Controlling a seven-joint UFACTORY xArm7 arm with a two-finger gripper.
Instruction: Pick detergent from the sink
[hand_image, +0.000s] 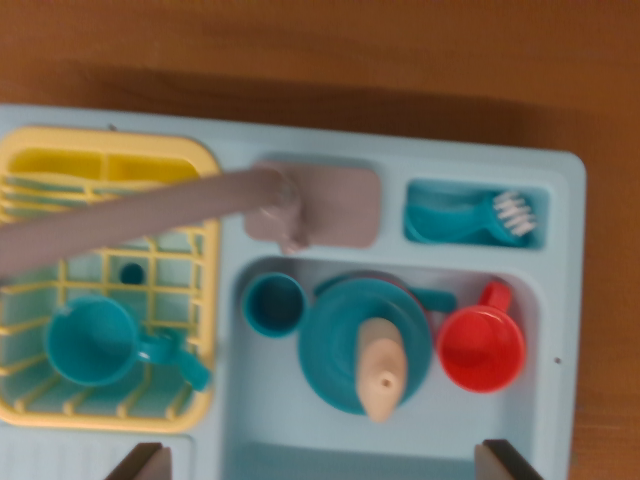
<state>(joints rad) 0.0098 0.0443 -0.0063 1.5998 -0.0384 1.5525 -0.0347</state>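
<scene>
Beige detergent bottle (381, 378), one, in sink (270, 400) with two cups.

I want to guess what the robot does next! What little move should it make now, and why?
Probably go forward and a little left with the pincer kept open. The beige detergent bottle lies on the teal plate in the sink, roughly between the two fingertips, and nothing is gripped yet. The red cup sits close, so go carefully.

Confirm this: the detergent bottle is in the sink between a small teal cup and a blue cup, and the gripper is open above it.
Not quite. In the wrist view the detergent bottle sits in the sink with the small teal cup on one side, but the other cup is red, not blue. The gripper is open.
</scene>
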